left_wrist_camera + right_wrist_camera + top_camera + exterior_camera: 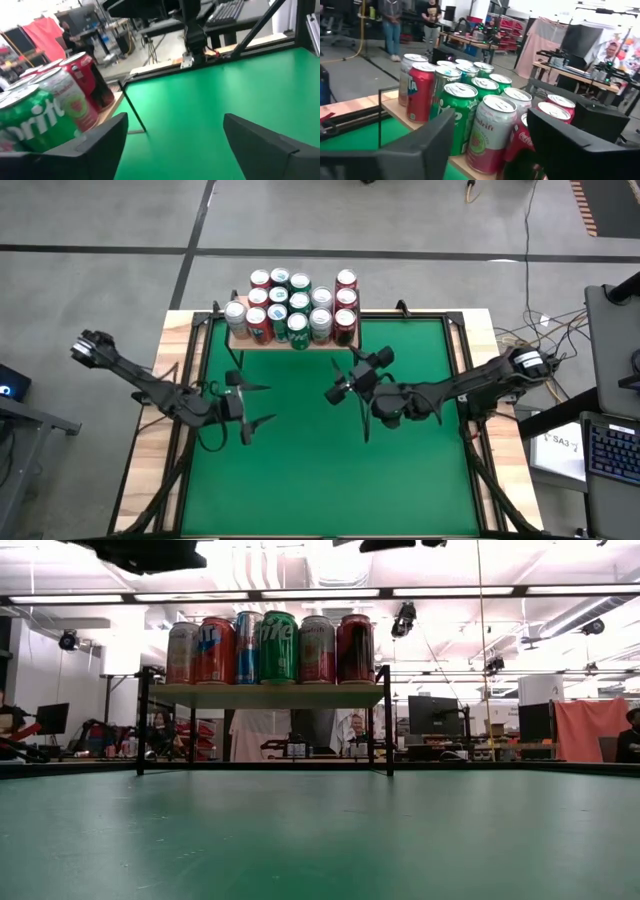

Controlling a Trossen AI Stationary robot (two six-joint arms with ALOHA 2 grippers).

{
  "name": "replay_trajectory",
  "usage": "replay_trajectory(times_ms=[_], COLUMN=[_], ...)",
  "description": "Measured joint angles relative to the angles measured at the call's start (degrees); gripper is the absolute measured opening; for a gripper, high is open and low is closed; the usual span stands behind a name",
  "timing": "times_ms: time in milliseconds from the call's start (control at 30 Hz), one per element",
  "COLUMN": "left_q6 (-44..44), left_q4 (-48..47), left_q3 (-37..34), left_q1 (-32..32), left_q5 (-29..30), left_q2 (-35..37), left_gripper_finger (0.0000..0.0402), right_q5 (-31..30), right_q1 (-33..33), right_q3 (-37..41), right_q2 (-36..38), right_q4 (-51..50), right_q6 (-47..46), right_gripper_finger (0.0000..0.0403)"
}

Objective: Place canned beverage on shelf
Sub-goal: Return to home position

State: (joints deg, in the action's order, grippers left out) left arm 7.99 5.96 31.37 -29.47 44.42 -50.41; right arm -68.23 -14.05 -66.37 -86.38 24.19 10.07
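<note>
Many cans [495, 107] beyond right fingers [425, 146]

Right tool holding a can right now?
No, the right tool is open and empty above the green table, short of the cans on the shelf.

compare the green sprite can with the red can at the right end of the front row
The green can is green with white lettering; the red can is dark red. The green can stands mid-row; the red can is at the end, beside the shelf leg. Both stand upright, similar in size.
</note>
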Motion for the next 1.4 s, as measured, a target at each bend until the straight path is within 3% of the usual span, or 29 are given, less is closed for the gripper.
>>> replay_trajectory(times_ms=[200,333,600,700,833,933,1400], left_q6=[3.5,3.5,6.4,6.6,9.5,11.3,12.5], left_q4=[15.8,17.6,20.2,24.3,27.0,27.7,29.5], left_q3=[-4.5,-4.3,-2.3,-1.9,-0.8,0.0,3.3], left_q1=[2.0,5.1,15.7,19.3,21.9,23.5,28.8], left_q5=[0.0,-0.1,-0.6,-0.6,-0.9,-0.9,-0.4], left_q2=[-6.3,-10.9,-20.3,-23.0,-25.5,-26.7,-31.7], left_gripper_finger=[0.0242,0.0173,0.0013,0.0014,0.0007,0.0002,0.0000], right_q5=[2.3,4.6,9.3,12.5,22.8,27.3,28.2], right_q1=[0.0,0.9,4.2,5.1,8.2,10.4,11.8], right_q3=[0.0,0.0,0.0,0.0,0.0,0.0,0.0], right_q2=[2.7,4.1,5.9,6.9,9.3,9.9,9.3], right_q4=[-5.6,-11.1,-23.6,-28.4,-35.5,-38.3,-39.0], right_q6=[-1.7,-5.4,-16.7,-19.4,-24.4,-26.1,-26.0], right_gripper_finger=[0.0116,0.0028,0.0010,0.0009,0.0009,0.0009,0.0009])
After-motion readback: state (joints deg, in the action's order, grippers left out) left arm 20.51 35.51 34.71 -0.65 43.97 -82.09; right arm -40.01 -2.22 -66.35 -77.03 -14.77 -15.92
